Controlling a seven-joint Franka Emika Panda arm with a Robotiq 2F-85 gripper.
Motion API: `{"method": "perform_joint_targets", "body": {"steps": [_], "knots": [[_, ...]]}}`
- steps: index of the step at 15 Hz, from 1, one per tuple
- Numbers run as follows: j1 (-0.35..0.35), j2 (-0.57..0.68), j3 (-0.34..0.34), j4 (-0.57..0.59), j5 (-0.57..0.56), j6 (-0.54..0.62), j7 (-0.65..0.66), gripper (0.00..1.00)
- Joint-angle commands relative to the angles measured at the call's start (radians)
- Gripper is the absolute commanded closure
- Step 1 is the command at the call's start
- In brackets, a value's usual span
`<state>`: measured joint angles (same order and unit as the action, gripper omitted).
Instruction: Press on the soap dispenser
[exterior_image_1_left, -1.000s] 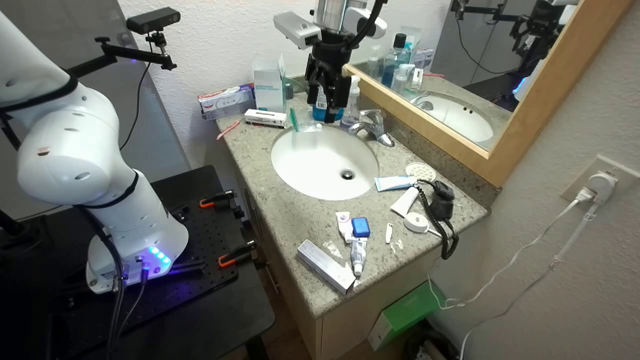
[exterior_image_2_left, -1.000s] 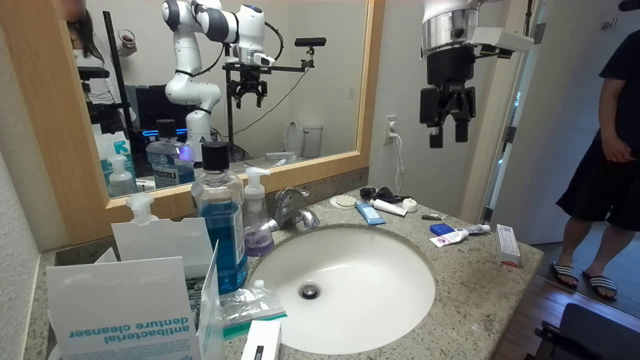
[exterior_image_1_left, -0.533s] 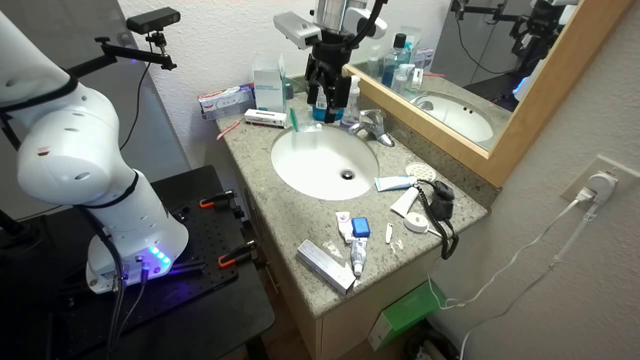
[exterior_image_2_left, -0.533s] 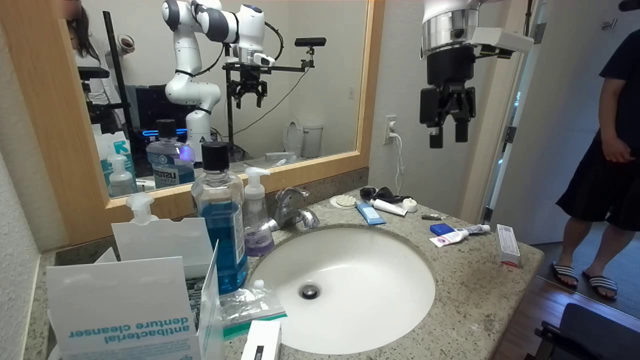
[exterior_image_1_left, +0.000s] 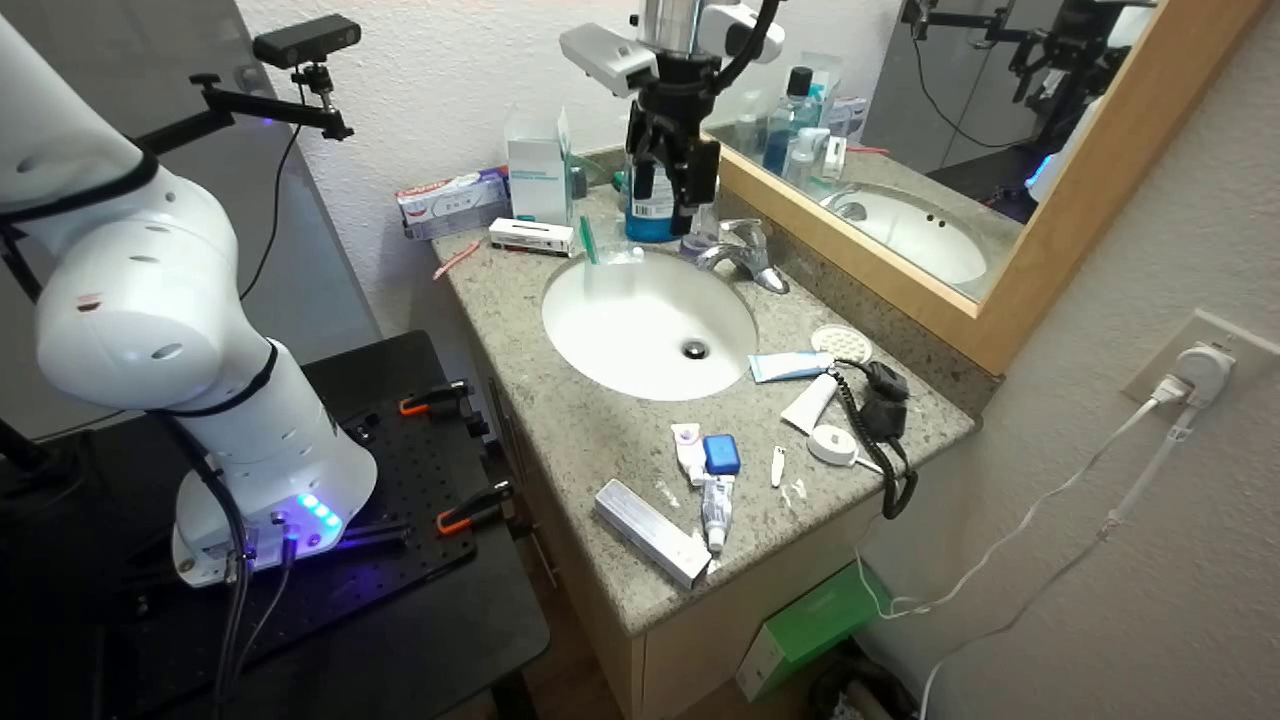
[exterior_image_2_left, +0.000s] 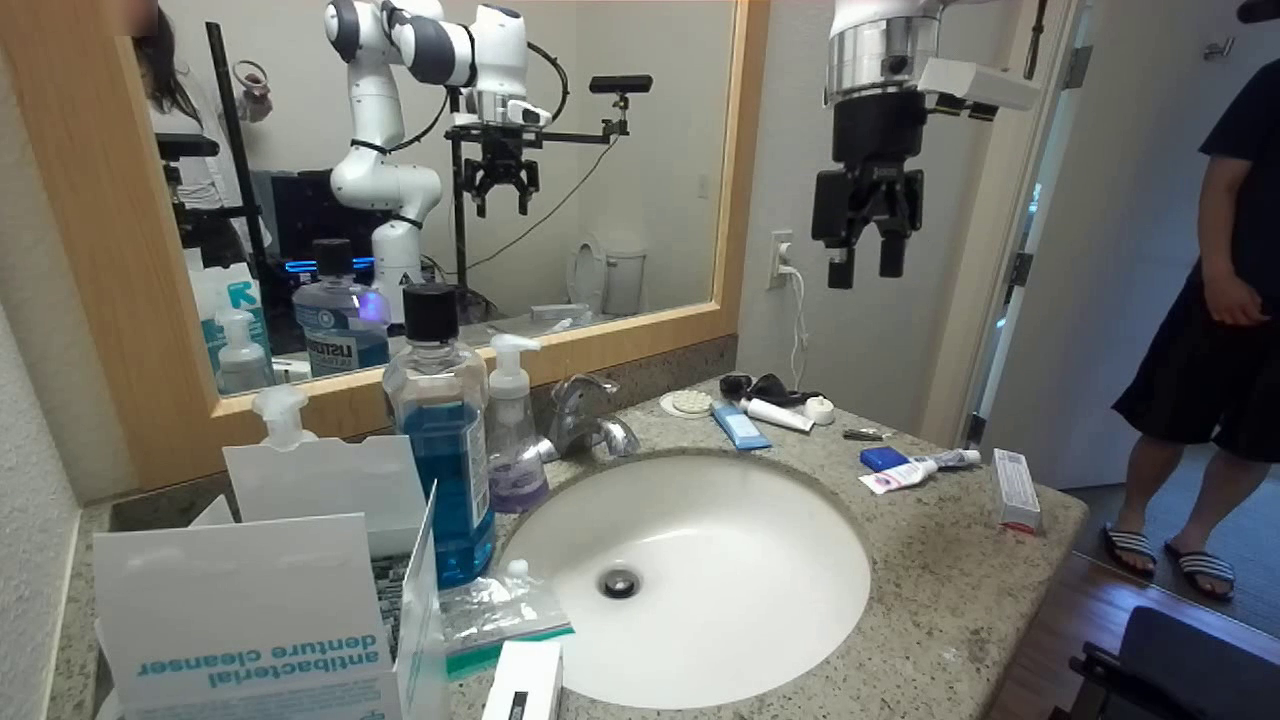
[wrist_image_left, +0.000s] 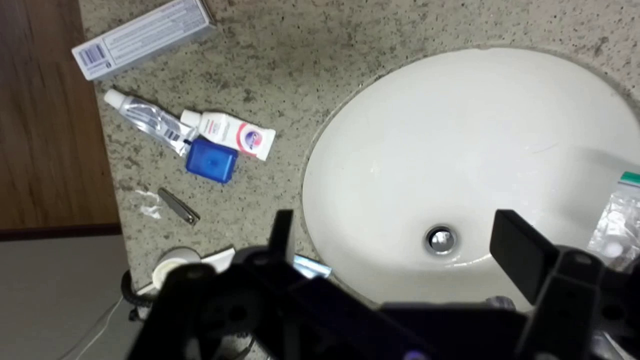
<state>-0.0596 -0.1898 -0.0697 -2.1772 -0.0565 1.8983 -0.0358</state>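
Pincer (exterior_image_2_left: 867, 268) shifted toward the faucet (exterior_image_2_left: 578, 424), spread wide, empty; soap dispenser (exterior_image_2_left: 513, 435) stood upright, lower, just past that faucet!

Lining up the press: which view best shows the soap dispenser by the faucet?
An exterior view: the soap dispenser shows nearly whole, pump unobstructed. In an exterior view, only its lower part shows past the gripper; the wrist view lacks it.

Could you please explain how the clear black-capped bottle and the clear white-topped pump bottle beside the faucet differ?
The clear black-capped bottle holds blue liquid, the clear white-topped pump bottle purple. The capped bottle looks broader, the pump bottle slimmer. The capped bottle is fuller than the pump bottle. Both stand upright.
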Motion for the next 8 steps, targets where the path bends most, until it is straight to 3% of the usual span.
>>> {"method": "perform_joint_targets", "body": {"steps": [1,8], "knots": [[0.011,0.000,0.005,0.020,0.016,0.076,-0.022,0.00],[0.059,0.049,0.033,0.125,0.037,0.080,-0.072,0.00]]}}
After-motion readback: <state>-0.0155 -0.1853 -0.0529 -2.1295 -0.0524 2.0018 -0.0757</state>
